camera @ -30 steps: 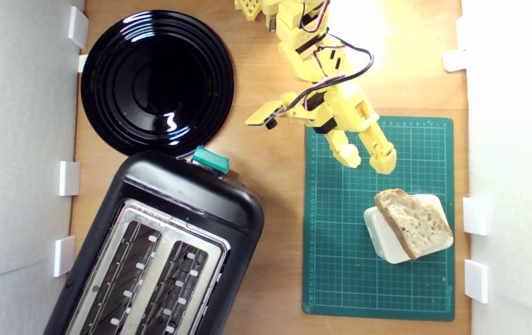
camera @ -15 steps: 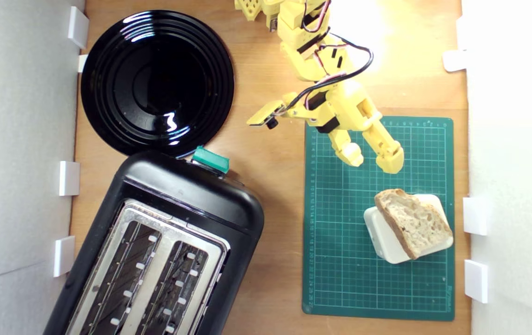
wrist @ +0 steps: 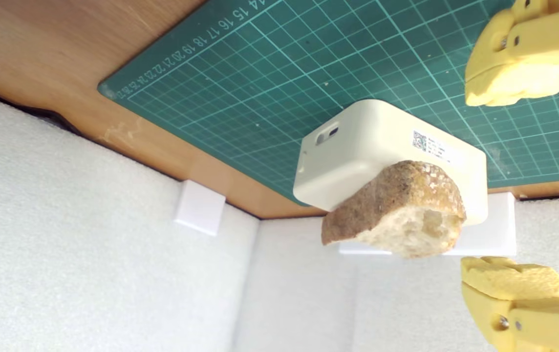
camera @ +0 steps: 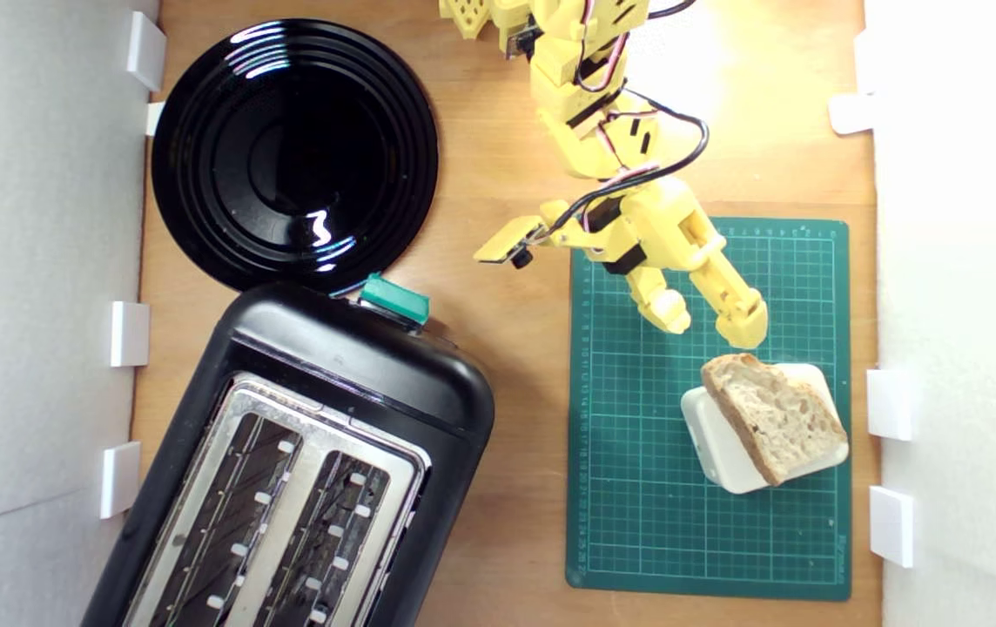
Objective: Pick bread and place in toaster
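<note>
Exterior view: yellow gripper [camera: 711, 320] sits over the green cutting mat [camera: 637, 488], jaws spread wide, nothing between them. Tips are just short of the bread [camera: 777, 416], apart from it, no contact that I can see. Bread lies flat on top of a cream box [camera: 709, 440] at the mat's edge toward the exterior view's right, w/ one corner overhanging the box. Toaster [camera: 306, 461] is well apart, low on the exterior view's left, both slots empty, green lever knob [camera: 393, 298] up by the black plate [camera: 293, 152].

Wrist view: both fingertips [wrist: 511, 83] frame the shot, wide gap, empty. Bread [wrist: 399, 212] is ahead of them, crust end facing the cam, perched on the box [wrist: 357, 151]; slice sticks out past the box edge.

Looks like the approach step, pre-grasp. Next move prob needs the jaws brought around the slice so one finger goes each side of the faces or crust edges, then closing gently; crumb is holey and likely squashes. The box may shift if bumped.
</note>
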